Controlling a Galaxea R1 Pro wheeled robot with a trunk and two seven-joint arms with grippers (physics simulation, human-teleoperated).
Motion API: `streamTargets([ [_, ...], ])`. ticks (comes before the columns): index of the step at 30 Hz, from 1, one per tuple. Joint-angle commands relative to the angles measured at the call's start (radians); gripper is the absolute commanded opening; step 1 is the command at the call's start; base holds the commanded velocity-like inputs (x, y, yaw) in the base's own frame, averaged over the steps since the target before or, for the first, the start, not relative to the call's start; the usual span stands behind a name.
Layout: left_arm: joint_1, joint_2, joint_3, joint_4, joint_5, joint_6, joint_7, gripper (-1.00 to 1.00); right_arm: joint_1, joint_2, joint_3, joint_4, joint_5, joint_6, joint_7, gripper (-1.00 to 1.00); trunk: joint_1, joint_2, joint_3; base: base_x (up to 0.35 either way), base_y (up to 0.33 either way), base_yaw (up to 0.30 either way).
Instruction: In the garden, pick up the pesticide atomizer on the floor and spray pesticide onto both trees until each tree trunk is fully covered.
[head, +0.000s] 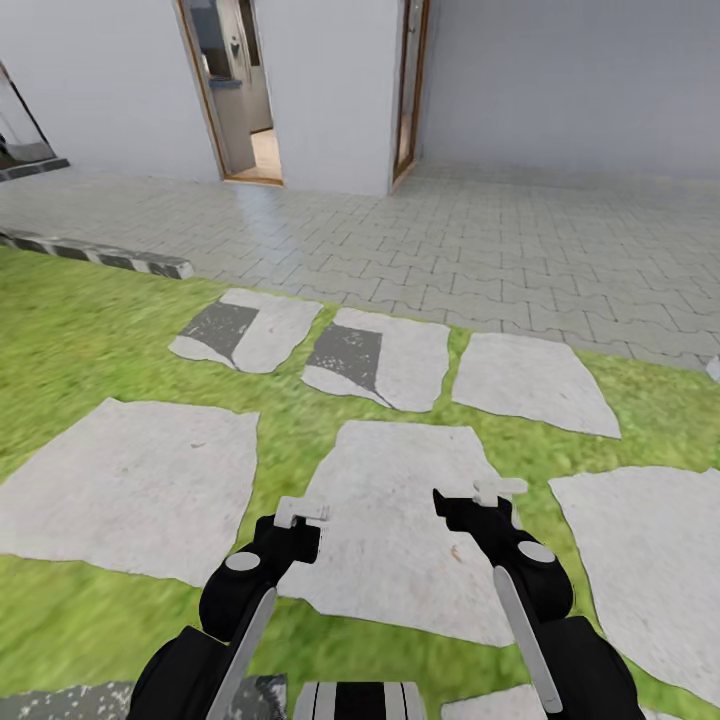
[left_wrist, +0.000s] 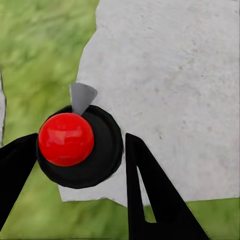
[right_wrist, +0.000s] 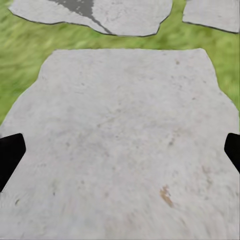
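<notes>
Setting: green lawn with pale stepping stones, grey paved terrace beyond, white house wall with open doorway.
Left gripper: low over near-left edge of the central stone; fingers look close together in head view, true gap not readable, cannot tell.
Left wrist view: red ball on a black disc between two dark prongs, small grey wedge above it; the atomizer, sitting over the stone's edge where it meets grass.
Right gripper: over near-right part of the same stone; in right wrist view dark fingers sit at opposite margins, spread wide, nothing between them but bare stone.
Atomizer: held between the left gripper's fingers; no tree trunks in sight.
Bearing for next move: undetermined; likely needs turning the base or head to search the lawn for the trees.
Containers: none seen.
</notes>
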Motion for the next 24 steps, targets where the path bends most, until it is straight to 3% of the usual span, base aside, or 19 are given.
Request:
streamTargets([
  [1, -0.001, 0.0, -0.001, -0.001, 0.007, 0.004, 0.008, -1.0, 0.0, 0.0, 0.001, -0.001, -0.011, 0.003, -0.009, 1.0, 0.0, 0.0, -0.001, 0.0, 0.0, 0.287],
  [24, -0.001, 0.0, -0.001, -0.001, 0.004, 0.004, 0.008, -1.0, 0.0, 0.0, 0.007, -0.001, -0.004, 0.003, -0.011, 1.0, 0.0, 0.0, -0.001, 0.0, 0.0, 0.288],
])
